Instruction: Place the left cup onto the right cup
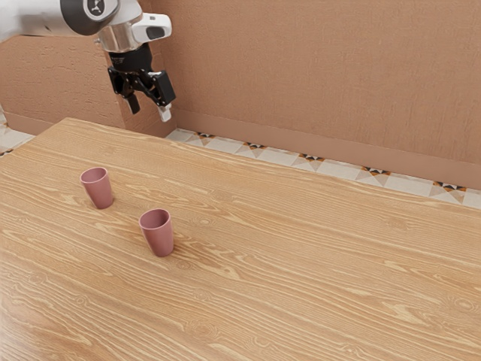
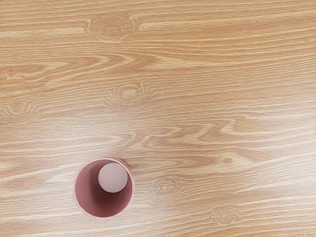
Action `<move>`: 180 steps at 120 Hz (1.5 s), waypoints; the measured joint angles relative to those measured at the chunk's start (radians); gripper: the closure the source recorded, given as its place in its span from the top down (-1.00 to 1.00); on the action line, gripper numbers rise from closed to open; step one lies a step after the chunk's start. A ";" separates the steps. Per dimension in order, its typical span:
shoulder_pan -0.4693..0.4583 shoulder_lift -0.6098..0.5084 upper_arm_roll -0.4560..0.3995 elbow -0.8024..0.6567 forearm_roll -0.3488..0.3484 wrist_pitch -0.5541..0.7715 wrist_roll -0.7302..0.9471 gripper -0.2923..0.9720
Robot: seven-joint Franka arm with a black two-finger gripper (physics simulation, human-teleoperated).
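Two pink cups stand upright on the wooden table (image 1: 301,256), their mouths facing up. The left cup (image 1: 97,187) is nearer the exterior view's left edge. The right cup (image 1: 157,232) stands a short way in front of it and to its right. My gripper (image 1: 150,110) hangs high above the table's far left part, well above and behind both cups. Its fingers are open and hold nothing. In the wrist view I look straight down into one pink cup (image 2: 103,188); I cannot tell which of the two it is.
A brown wall (image 1: 316,68) runs behind the table, with a strip of patterned floor tiles (image 1: 316,162) between them. The wood top stretches wide to the exterior view's right of the cups.
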 joint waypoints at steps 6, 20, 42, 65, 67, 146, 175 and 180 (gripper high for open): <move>0.000 0.000 0.000 0.000 0.000 -0.001 -0.001 0.54; -0.001 0.000 0.000 0.001 0.000 -0.003 -0.002 0.54; -0.001 0.006 0.000 -0.002 -0.001 -0.008 -0.004 0.54; 0.047 0.029 0.085 -0.001 -0.009 -0.038 -0.003 0.54; 0.054 0.031 0.087 -0.001 -0.008 -0.040 -0.002 0.54; 0.275 0.374 0.113 0.047 0.013 0.266 0.148 0.54; 0.312 0.498 0.108 0.097 0.003 0.355 0.206 0.54; 0.313 0.510 0.107 0.097 0.002 0.363 0.213 0.54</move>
